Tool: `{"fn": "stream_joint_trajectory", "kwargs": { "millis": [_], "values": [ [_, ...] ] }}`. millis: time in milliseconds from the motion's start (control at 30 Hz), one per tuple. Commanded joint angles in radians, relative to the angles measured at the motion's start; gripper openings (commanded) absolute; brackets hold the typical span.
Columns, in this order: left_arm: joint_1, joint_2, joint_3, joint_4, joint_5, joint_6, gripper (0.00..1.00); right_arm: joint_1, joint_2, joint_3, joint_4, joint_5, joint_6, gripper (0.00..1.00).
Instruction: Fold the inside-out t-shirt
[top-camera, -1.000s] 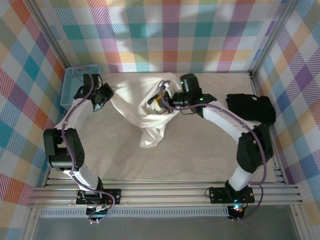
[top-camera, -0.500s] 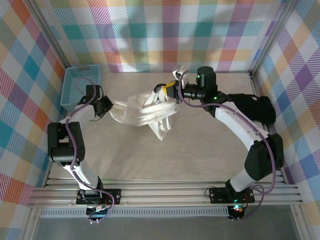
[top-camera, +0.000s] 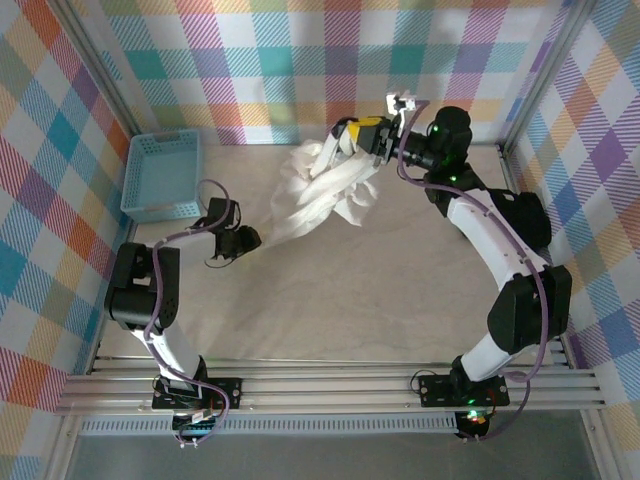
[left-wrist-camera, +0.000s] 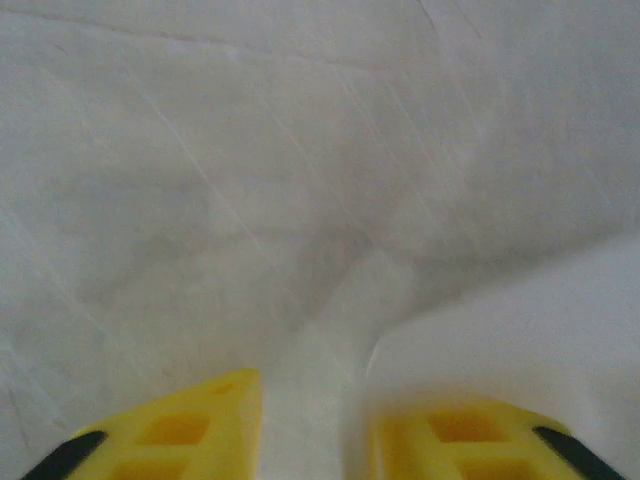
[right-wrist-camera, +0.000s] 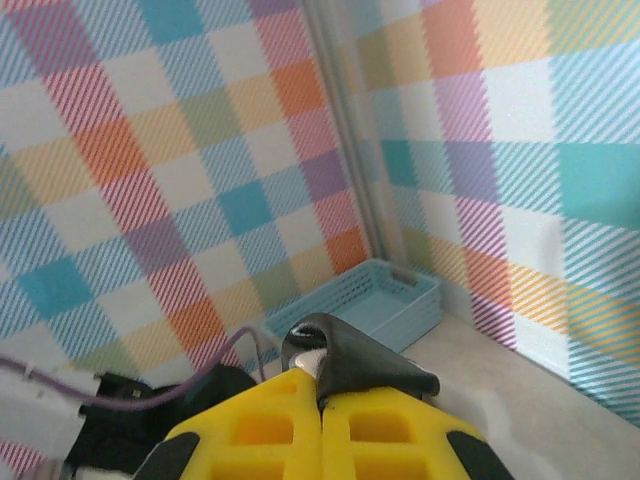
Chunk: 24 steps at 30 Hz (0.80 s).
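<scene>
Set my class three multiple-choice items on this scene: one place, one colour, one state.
1. Where is the light blue rectangular plastic basket?
A. far left corner of the table
B. centre
C. near right edge

2. Colour of the folded fabric garment by the right arm?
A. red
B. green
C. black

3. The right pincer is:
A. open over bare table
B. shut on the white thin cotton t-shirt
C. shut on the basket

Answers:
1 A, it sits at the far left.
2 C, it is dark against the pale top.
3 B, its yellow fingers meet and the bunched shirt hangs from them.
</scene>
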Motion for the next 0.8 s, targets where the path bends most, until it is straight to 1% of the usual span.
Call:
{"fn": "stream_joint_trajectory", "kwargs": {
  "millis": [0, 33, 133, 200, 267, 333, 400, 467, 567, 667, 700, 733, 767],
  "values": [
    [-0.002, -0.156, -0.028, 0.116, 0.094, -0.028, 0.52, 0.006, -0.004, 0.051, -0.111, -0.148, -0.148, 0.00],
    [-0.003, -0.191, -0.029, 0.107, 0.090, -0.026, 0.59, 0.006, -0.005, 0.051, -0.151, -0.160, -0.190, 0.00],
    [-0.013, -0.274, -0.021, 0.059, 0.064, -0.026, 0.72, 0.004, 0.004, 0.051, -0.222, -0.205, -0.272, 0.00],
    [-0.022, -0.309, -0.017, 0.054, 0.087, -0.028, 0.75, 0.003, 0.017, 0.057, -0.243, -0.241, -0.289, 0.00],
    [-0.048, -0.322, 0.004, 0.063, 0.143, -0.034, 0.78, 0.004, 0.028, 0.060, -0.253, -0.259, -0.293, 0.00],
    [-0.098, -0.318, 0.047, 0.067, 0.200, -0.034, 0.82, 0.004, 0.033, 0.055, -0.259, -0.267, -0.299, 0.00],
    [-0.148, -0.307, 0.085, 0.069, 0.221, -0.026, 0.83, 0.004, 0.034, 0.049, -0.265, -0.272, -0.302, 0.00],
    [-0.184, -0.281, 0.121, 0.070, 0.222, -0.022, 0.83, 0.003, 0.033, 0.046, -0.266, -0.283, -0.302, 0.00],
    [-0.212, -0.191, 0.200, 0.047, 0.219, -0.014, 0.82, 0.004, 0.028, 0.043, -0.270, -0.300, -0.300, 0.00],
    [-0.227, -0.085, 0.286, 0.048, 0.259, -0.022, 0.77, 0.004, 0.018, 0.037, -0.272, -0.305, -0.300, 0.00],
    [-0.232, -0.052, 0.312, 0.048, 0.269, -0.027, 0.73, 0.004, 0.013, 0.036, -0.272, -0.303, -0.301, 0.00],
    [-0.237, -0.020, 0.337, 0.055, 0.287, -0.034, 0.66, 0.003, 0.010, 0.036, -0.270, -0.302, -0.301, 0.00],
    [-0.239, 0.004, 0.358, 0.063, 0.301, -0.042, 0.57, 0.004, 0.007, 0.038, -0.270, -0.301, -0.299, 0.00]
  ]
}}
